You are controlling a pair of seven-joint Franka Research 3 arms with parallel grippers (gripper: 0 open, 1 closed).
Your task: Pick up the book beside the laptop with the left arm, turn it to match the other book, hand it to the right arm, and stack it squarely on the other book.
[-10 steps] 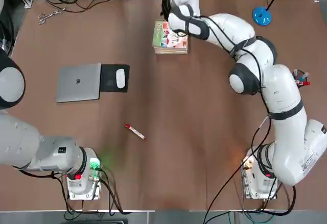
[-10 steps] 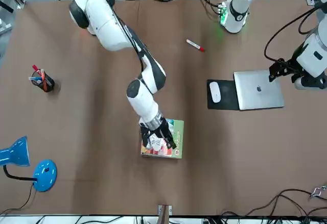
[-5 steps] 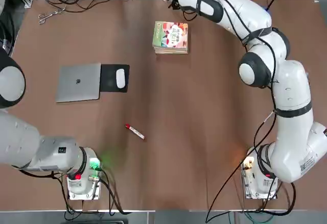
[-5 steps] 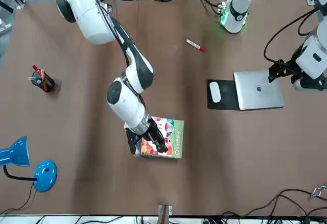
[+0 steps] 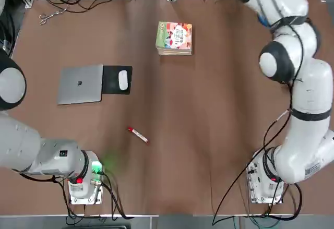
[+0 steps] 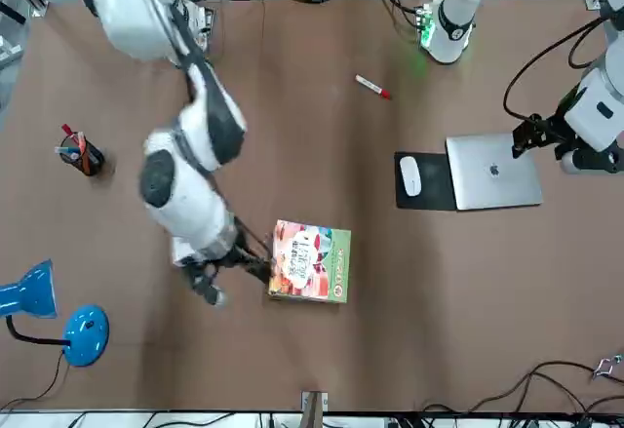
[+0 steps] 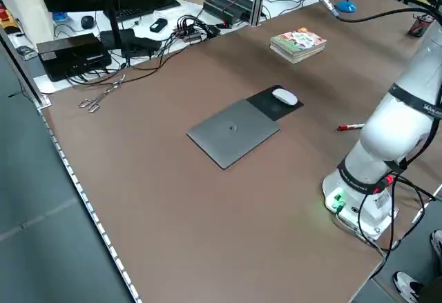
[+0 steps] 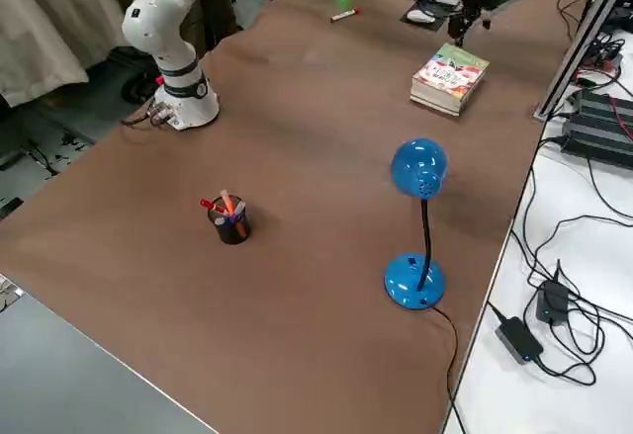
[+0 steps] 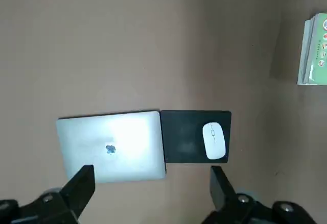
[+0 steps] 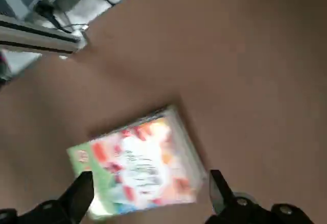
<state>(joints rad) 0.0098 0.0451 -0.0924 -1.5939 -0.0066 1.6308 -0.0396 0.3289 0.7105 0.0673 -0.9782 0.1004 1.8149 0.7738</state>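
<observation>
so the book (image 5: 174, 35) with the orange-pink cover is sitting flat on top of the other book (image 5: 174, 51) at the far middle of the table, edges lined up pretty squarely, green band on the robot's left end; you can only see the lower one as a sliver of pages under it.

right gripper (image 10: 148, 196) is up in the air off to the robot's right of the stack, not touching it; fingers spread wide with nothing between them; in its wrist view the book lies below, just ahead of the fingertips; in the front view the gripper (image 6: 207, 287) shows just beside the stack's edge, clear of the cover.

left gripper (image 9: 150, 193) hangs high over the laptop (image 5: 80, 84), fingers apart and empty, well apart from the books; the laptop is closed on the robot's left side with the black mouse pad (image 5: 117, 80) touching its edge and a white mouse (image 5: 123, 80) on the pad.

red marker (image 5: 138, 134) lies on the table (image 5: 209, 124) nearer the bases; blue lamp (image 8: 417, 226) and a pen cup (image 8: 230, 218) are on the right side.
</observation>
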